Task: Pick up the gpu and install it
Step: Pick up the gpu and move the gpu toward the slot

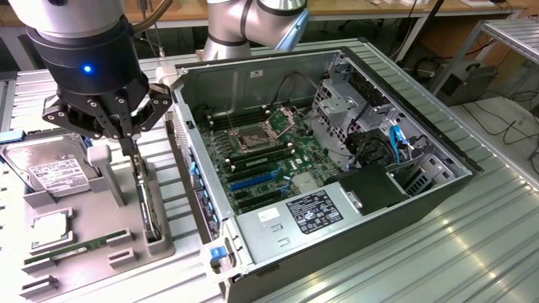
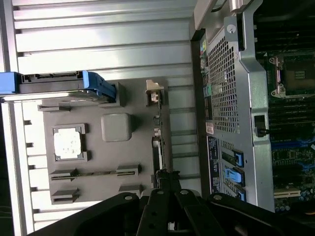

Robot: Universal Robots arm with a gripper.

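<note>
The gpu [image 1: 150, 214] is a thin black card standing on edge in a slot of the grey holder tray [image 1: 84, 208], at the exterior view's left beside the open computer case [image 1: 252, 76]. My gripper [image 1: 128, 148] hangs straight above the card's far end, its fingers drawn together just above the top edge. In the wrist view the gpu [image 2: 157, 147] appears edge-on, with its pale bracket [image 2: 153, 91] at the far end and my gripper [image 2: 164, 177] closed above the near part. The card still rests in the tray.
The motherboard [image 1: 269, 158] lies exposed in the case, with blue expansion slots [image 1: 252, 180]. On the tray sit a silver hard drive [image 1: 50, 167], a CPU [image 1: 49, 228] and a green RAM stick [image 1: 72, 249]. The case's perforated rear wall [image 2: 226, 83] stands close beside the card.
</note>
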